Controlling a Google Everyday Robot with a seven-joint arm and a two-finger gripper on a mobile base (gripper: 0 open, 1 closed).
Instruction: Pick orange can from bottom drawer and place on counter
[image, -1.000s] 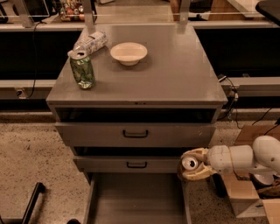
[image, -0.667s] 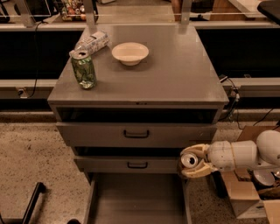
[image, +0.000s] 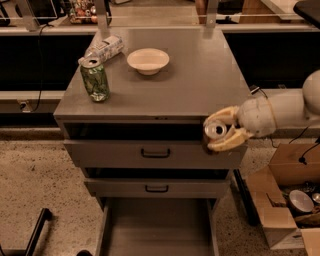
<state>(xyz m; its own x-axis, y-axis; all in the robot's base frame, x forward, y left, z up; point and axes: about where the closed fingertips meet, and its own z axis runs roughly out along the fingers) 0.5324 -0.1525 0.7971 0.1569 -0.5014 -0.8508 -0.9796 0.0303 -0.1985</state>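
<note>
Hovering just off the front right corner of the bench (image: 200, 85), a little below its top edge, the gripper (image: 211, 133) has its fingers (image: 226, 115) clamped on the can (image: 216, 130), one on the far side of its side wall and one on the near side. The can's silver top faces me, so I read its long axis as roughly upright, tilted toward me, not level. I'd judge it light, thin-walled and slick, easy to dent, so a mid-body hold suits it. The bottom drawer (image: 157, 227) stands open beneath. A green can (image: 95, 80) sits by the left edge, a bowl (image: 148, 60) nearer the back.
</note>
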